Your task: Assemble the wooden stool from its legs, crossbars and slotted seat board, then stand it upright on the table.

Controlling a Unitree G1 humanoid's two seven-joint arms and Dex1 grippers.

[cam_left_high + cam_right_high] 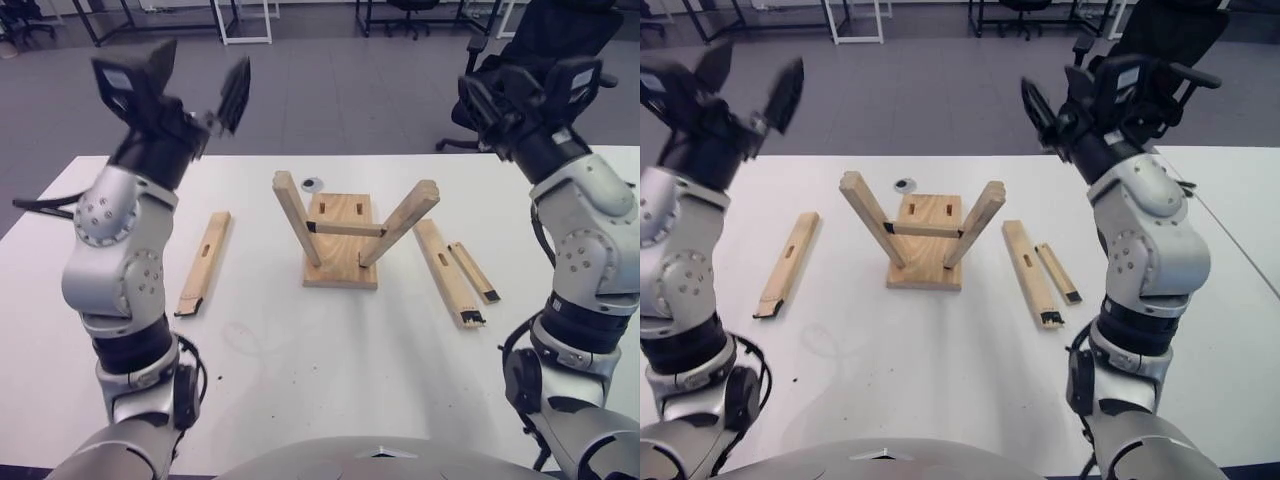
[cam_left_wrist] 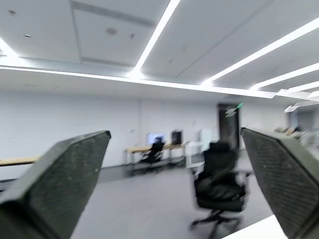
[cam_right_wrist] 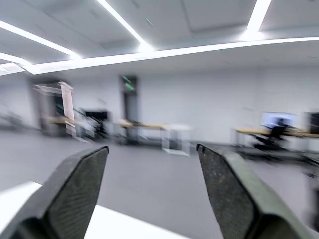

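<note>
Two grippers hang raised over the white table (image 1: 300, 380). The left gripper (image 1: 205, 62) has its fingers spread wide, with a loose leg (image 1: 205, 262) lying flat on the table near that arm. At the centre, the slotted seat board (image 1: 340, 276) lies flat, bearing one slanted leg (image 1: 298, 218) and another slanted leg (image 1: 400, 222) joined by a crossbar (image 1: 345, 229). A spare leg (image 1: 446, 272) and a short crossbar (image 1: 473, 272) lie side by side to the right. The right gripper (image 3: 152, 149) is only partly open.
</note>
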